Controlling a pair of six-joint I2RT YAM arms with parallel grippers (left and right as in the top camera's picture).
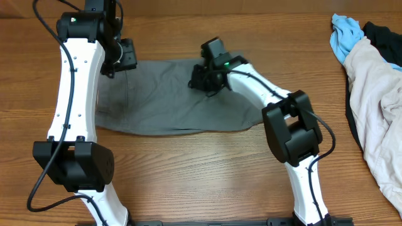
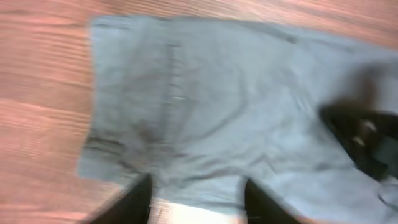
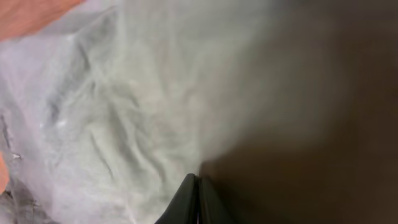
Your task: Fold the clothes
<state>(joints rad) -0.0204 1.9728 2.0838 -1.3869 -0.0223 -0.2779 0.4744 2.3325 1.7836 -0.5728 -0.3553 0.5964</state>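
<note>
The clothes, a pair of medium-gray shorts (image 1: 163,100), lie flat on the wooden table, spread from left to centre. My left gripper (image 1: 122,58) hovers over their far left corner. In the left wrist view it (image 2: 199,202) is open, its two dark fingers (image 2: 140,199) apart over the shorts (image 2: 205,106), with nothing gripped between them. My right gripper (image 1: 205,78) sits on the shorts near the middle. Seen from the right wrist, it (image 3: 198,199) is shut, fingertips pressed together above the wrinkled gray fabric (image 3: 124,112).
A small light-blue cloth (image 1: 345,34), a whitish-pink garment (image 1: 377,107) and a dark garment (image 1: 383,31) are piled at the table's right edge. Bare wood (image 1: 207,169) lies in front of the shorts between the two arm bases.
</note>
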